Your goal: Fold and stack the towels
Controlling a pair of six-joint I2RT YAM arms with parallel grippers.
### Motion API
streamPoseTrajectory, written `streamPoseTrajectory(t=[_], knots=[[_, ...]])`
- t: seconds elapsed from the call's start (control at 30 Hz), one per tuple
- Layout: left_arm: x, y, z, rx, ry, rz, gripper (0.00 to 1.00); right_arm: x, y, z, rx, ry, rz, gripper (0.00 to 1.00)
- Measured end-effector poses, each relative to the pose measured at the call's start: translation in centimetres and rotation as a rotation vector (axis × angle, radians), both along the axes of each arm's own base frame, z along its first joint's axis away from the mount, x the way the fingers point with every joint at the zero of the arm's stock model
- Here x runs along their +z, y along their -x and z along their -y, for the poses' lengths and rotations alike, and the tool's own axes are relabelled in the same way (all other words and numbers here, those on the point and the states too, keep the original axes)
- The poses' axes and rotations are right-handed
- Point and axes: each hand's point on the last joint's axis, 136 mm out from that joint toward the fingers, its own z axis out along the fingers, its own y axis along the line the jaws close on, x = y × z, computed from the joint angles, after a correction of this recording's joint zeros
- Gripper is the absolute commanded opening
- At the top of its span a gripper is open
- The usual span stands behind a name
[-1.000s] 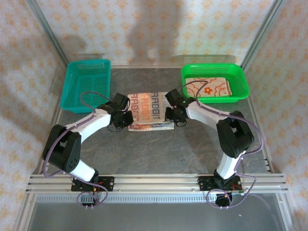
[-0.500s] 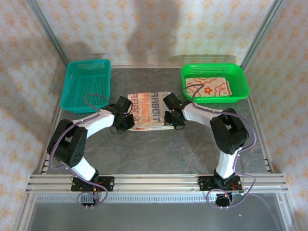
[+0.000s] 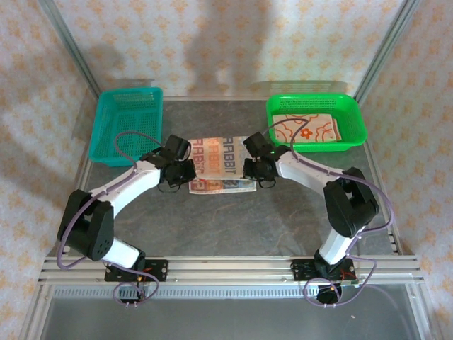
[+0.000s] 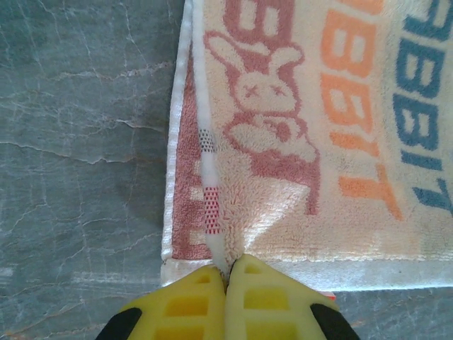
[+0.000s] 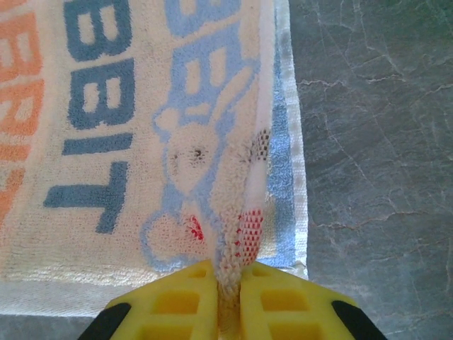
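A cream towel (image 3: pixel 221 164) printed with RABBIT letters in orange, red and blue lies partly folded on the grey table between my two arms. My left gripper (image 3: pixel 185 176) is shut on the towel's (image 4: pixel 304 142) left near corner, and the yellow fingers (image 4: pixel 190 306) pinch a ridge of cloth. My right gripper (image 3: pixel 253 170) holds the right near corner of the towel (image 5: pixel 141 127), and a thick fold stands between its fingers (image 5: pixel 283 301). A second cream towel (image 3: pixel 306 129) with orange flower print lies in the green basket (image 3: pixel 315 105).
An empty teal mesh basket (image 3: pixel 127 125) stands at the back left of the grey stone-patterned table (image 3: pixel 226 219). The green basket sits at the back right. Metal frame rails and patterned walls enclose the table on three sides.
Both grippers have kept hold of the towel's corners. They moved a little away from me and back, and the near edge of the towel shifted with them.
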Motion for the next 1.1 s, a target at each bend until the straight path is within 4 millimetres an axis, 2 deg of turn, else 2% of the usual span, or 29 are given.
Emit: streamPoseTrajectory(t=[0.33, 0.6, 0.77, 0.9, 1.1], knots=[[0.1, 0.3, -0.1, 0.006, 0.002, -0.003, 0.0, 1.6, 0.5, 0.0, -0.004, -0.017, 0.02, 0.13], [2.1, 0.9, -0.4, 0.007, 0.011, 0.029, 0.0, 2.8, 0.9, -0.1, -0.005, -0.031, 0.039, 0.13], [2.4, 1.0, -0.4, 0.008, 0.016, 0.037, 0.0, 2.8, 0.9, -0.1, -0.008, -0.033, 0.037, 0.13], [1.6, 1.4, -0.3, 0.012, 0.022, 0.022, 0.0, 1.9, 1.4, 0.2, -0.007, -0.022, 0.021, 0.13], [-1.3, 2.8, 0.1, 0.005, 0.032, -0.037, 0.0, -0.2, 2.4, 0.5, -0.001, -0.002, -0.016, 0.13]])
